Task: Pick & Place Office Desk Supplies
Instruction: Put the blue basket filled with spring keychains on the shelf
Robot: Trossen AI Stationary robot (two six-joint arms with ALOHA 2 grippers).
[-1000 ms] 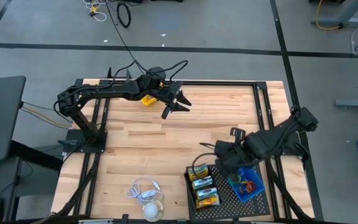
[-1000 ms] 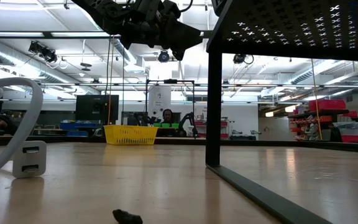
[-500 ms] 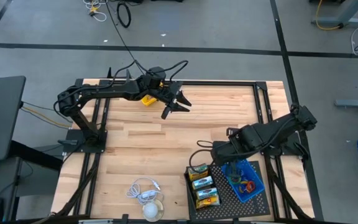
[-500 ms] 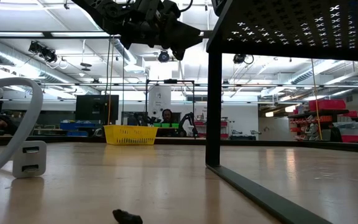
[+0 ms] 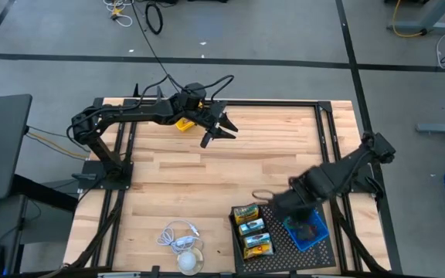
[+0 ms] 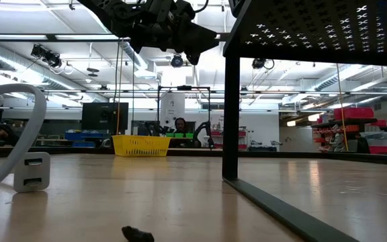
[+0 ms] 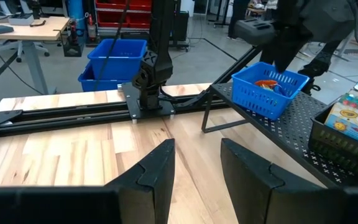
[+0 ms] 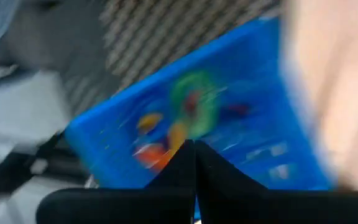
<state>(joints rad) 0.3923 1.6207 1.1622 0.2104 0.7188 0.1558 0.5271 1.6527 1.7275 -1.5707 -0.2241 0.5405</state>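
Note:
Four crayon boxes (image 5: 252, 228) in mixed colours stand in a black compartment on the perforated tray (image 5: 276, 245). Beside them on the tray is a blue basket (image 5: 309, 232) holding coloured bands (image 8: 188, 112), which are orange, red and green. My right gripper (image 5: 288, 210) hovers over the basket's far edge with its fingers (image 8: 194, 149) shut; the wrist view is blurred. My left gripper (image 5: 221, 130) waits, open, high over the table's far side, next to a small yellow object (image 5: 182, 123). A small dark piece (image 6: 136, 234) lies on the tabletop.
A white cable with a charger block (image 5: 178, 235) and a round white object (image 5: 190, 262) lie near the table's near edge. The tray stands raised on thin legs (image 6: 230, 114). Bare wood (image 5: 207, 177) spreads across the table's middle. People sit in the room far behind.
My right gripper has swung a little toward the table's left, then back toward the near edge, and now stands over the blue basket. The left arm has kept still.

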